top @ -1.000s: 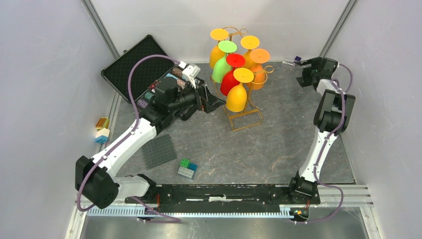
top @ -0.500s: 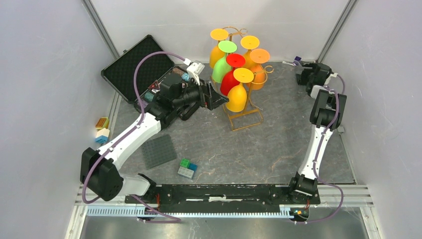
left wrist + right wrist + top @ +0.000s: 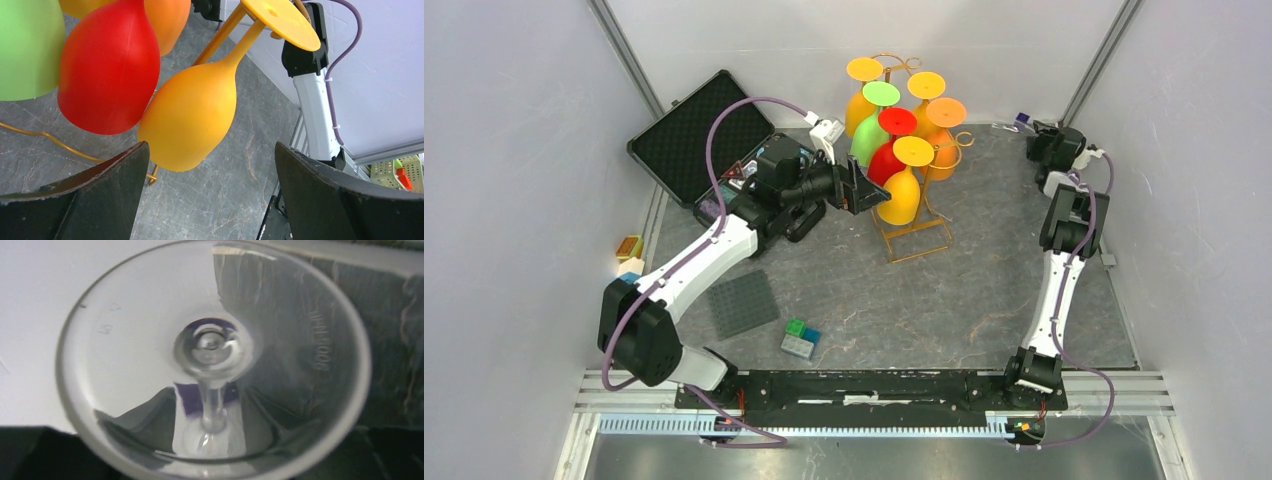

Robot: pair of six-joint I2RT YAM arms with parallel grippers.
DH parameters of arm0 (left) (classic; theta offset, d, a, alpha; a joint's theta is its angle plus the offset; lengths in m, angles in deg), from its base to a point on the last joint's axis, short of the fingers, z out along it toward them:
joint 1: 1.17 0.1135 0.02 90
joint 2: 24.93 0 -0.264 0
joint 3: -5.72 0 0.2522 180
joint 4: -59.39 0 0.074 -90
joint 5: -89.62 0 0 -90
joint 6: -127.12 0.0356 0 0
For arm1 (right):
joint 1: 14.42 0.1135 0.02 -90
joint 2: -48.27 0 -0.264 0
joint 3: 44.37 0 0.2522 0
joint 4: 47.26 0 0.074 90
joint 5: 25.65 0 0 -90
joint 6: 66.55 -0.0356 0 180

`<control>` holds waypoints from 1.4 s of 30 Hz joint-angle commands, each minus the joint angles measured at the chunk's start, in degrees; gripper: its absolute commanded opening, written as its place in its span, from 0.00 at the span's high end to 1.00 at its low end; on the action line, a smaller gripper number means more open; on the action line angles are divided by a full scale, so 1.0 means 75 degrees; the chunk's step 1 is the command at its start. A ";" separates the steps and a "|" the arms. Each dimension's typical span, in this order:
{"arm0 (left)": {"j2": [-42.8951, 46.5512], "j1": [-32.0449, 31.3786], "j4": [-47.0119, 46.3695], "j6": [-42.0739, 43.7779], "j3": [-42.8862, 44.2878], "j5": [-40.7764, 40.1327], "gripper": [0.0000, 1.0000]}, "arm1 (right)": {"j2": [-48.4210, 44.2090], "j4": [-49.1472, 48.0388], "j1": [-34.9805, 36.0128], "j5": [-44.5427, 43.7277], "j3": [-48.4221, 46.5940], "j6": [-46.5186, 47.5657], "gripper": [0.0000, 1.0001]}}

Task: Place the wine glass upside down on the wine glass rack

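The gold wire wine glass rack stands at the back centre, with several coloured glasses hanging upside down on it. My left gripper is open and empty, right beside the lowest yellow glass. In the left wrist view that yellow glass hangs just ahead of the wide-apart fingers, next to a red glass. My right gripper is at the back right corner, closing on a clear wine glass. The glass's round foot fills the right wrist view, with the stem behind it.
An open black case lies at the back left. A grey studded plate and green-blue blocks lie in front of the left arm. More blocks sit by the left wall.
My left arm has moved a little, keeping its open gripper beside the yellow glass. My right wrist has turned and drawn back toward the corner where the clear glass is.
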 commanded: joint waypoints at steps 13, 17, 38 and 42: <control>-0.0274 -0.0036 -0.0294 0.0157 0.0656 0.0272 0.02 | -0.0361 -0.0694 -0.0250 -0.0178 0.1064 0.0063 0.70; -0.0150 -0.0039 -0.0306 0.0145 0.0581 0.0302 0.02 | -0.1049 -0.1018 -0.0259 -0.0053 0.1657 0.0311 0.71; 0.0937 -0.0042 -0.0068 -0.0037 0.0444 -0.0097 0.03 | -0.6584 -0.0483 -0.0238 0.1225 0.5786 0.3477 0.78; 0.1138 -0.0050 0.0204 -0.0220 0.0615 -0.0173 0.03 | -0.7752 0.0592 -0.0236 0.1245 0.5882 0.4793 0.79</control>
